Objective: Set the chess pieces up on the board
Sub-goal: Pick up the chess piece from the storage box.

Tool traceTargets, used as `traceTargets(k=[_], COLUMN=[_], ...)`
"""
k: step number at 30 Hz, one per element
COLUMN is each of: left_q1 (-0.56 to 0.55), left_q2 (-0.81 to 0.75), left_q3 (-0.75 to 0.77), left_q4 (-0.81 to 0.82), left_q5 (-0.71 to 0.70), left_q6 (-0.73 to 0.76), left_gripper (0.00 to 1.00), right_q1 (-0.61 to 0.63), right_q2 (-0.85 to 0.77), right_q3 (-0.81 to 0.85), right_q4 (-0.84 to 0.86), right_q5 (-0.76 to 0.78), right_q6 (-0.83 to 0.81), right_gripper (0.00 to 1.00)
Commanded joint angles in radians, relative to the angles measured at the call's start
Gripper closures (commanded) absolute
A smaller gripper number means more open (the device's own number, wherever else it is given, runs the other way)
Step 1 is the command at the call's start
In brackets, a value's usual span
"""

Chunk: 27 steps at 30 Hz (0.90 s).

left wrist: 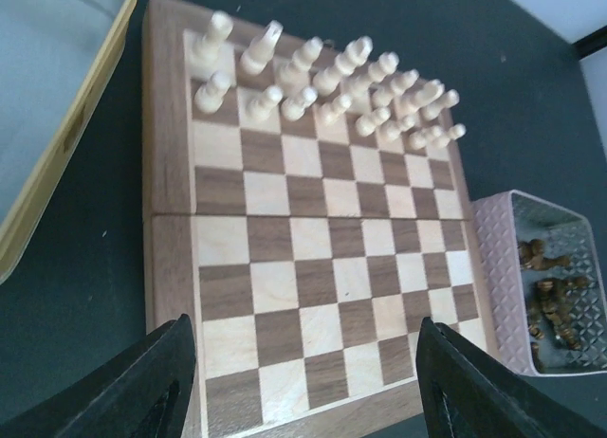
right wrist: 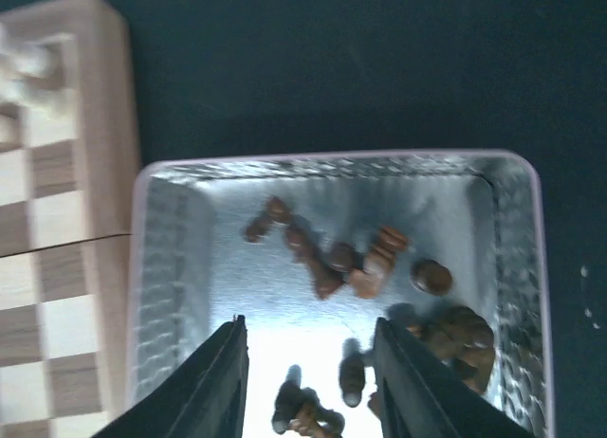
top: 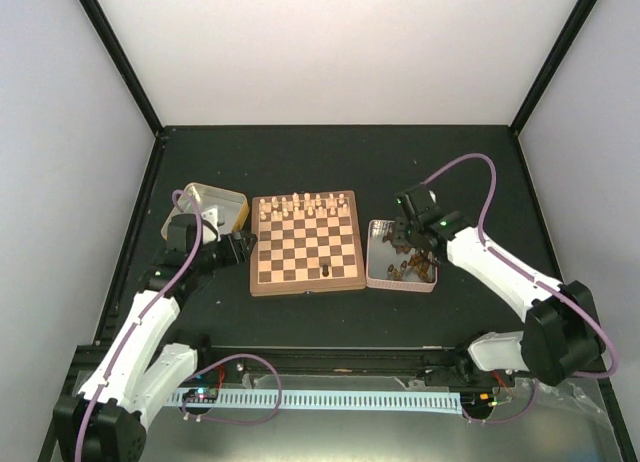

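The board lies mid-table, with cream pieces on its two far rows and one dark chess piece standing near its front edge. Several more dark chess pieces lie loose in a pink-rimmed silver tin to the right of the board. My right gripper hovers open over that tin, with pieces lying below the gap and none of them gripped. At the board's left edge, my left gripper is open and empty, looking across the board.
A gold-rimmed tin sits left of the board, behind my left arm; its edge shows in the left wrist view. Black frame posts and pale walls enclose the dark table. A cable rail runs along the near edge.
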Motion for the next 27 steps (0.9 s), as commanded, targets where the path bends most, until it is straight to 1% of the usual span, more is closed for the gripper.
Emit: traceTargets(k=[1, 8, 10, 13, 16, 21, 23, 27], left_q1=[-0.006, -0.006, -0.006, -0.005, -0.005, -0.006, -0.006, -0.005], left_q2=[-0.033, -0.035, -0.03, -0.025, -0.026, -0.029, -0.029, -0.029], left_q3=[0.057, 0.052, 0.051, 0.051, 0.048, 0.042, 0.039, 0.031], left_q4=[0.021, 0.032, 0.03, 0.027, 0.028, 0.032, 0.031, 0.034], left_q5=[0.007, 0.008, 0.009, 0.013, 0.014, 0.017, 0.018, 0.02], left_q6=[0.041, 0.048, 0.048, 0.048, 0.045, 0.037, 0.037, 0.035], left_gripper=[0.34, 0.33, 0.33, 0.33, 0.33, 0.33, 0.32, 0.32], right_q1=[-0.071, -0.085, -0.088, -0.09, -0.09, -0.09, -0.091, -0.09], right_q2=[0.03, 0.146, 0.168, 0.196, 0.221, 0.266, 0.278, 0.303], right_q3=[-0.053, -0.057, -0.053, -0.041, -0.03, -0.01, -0.005, 0.007], right_q4=[0.04, 0.063, 0.081, 0.111, 0.126, 0.136, 0.142, 0.163], right_q5=[-0.034, 0.034, 0.041, -0.001, -0.023, -0.031, -0.022, -0.018], right_q6=[-0.044, -0.078, -0.092, -0.132, -0.144, -0.149, -0.148, -0.158], right_gripper=[0.64, 0.68, 0.72, 0.79, 0.79, 0.75, 0.75, 0.81])
